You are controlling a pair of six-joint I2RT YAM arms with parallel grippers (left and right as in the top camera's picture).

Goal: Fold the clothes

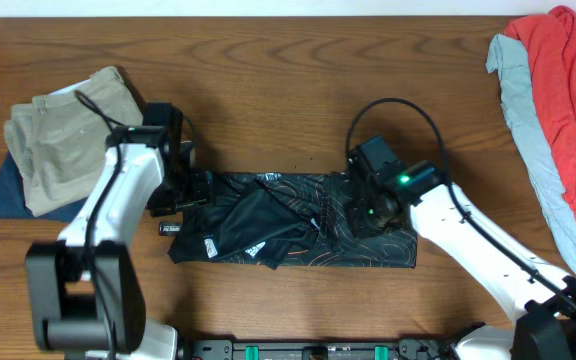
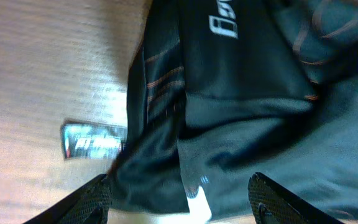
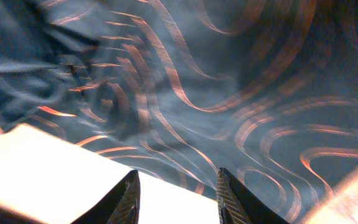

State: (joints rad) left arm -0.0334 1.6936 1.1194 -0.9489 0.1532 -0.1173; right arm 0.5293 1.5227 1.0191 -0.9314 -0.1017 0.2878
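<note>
The left hand point(image 2: 179, 183) stands wide open over the left end of the black jersey point(image 1: 288, 225), holding nothing. The jersey lies mid-bench point(image 1: 268, 80) as a rumpled band, its long axis running left to right; which end is the collar I cannot tell. At its right end the right hand point(image 3: 178, 190) is part open and empty too. The lengthwise fold looks done. Next, I judge, fresh grips on one end are needed to carry it across.
</note>
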